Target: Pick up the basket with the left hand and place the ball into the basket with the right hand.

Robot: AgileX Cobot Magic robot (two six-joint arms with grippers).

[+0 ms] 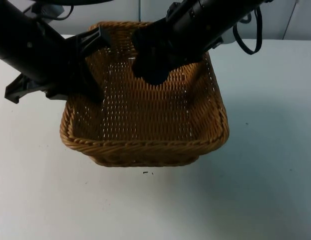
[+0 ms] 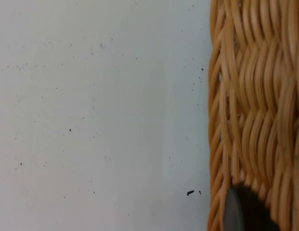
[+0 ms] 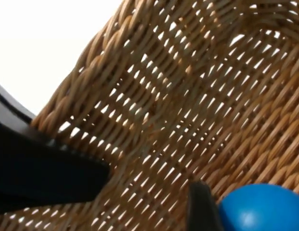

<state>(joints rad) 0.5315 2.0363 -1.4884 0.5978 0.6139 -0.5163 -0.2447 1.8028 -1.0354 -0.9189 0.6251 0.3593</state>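
- Even, bright light from above; counter (image 1: pixel 275 150) reads pale, no hard glare.
- Soft shadow under basket (image 1: pixel 145 150).
- Right wrist view: backlit weave, washed-out white bkgd, ball (image 3: pixel 265 209) soft-focus.

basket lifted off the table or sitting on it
Lifted. The basket hangs tilted, held at its left rim by the left gripper, its shadow falling on the table below.
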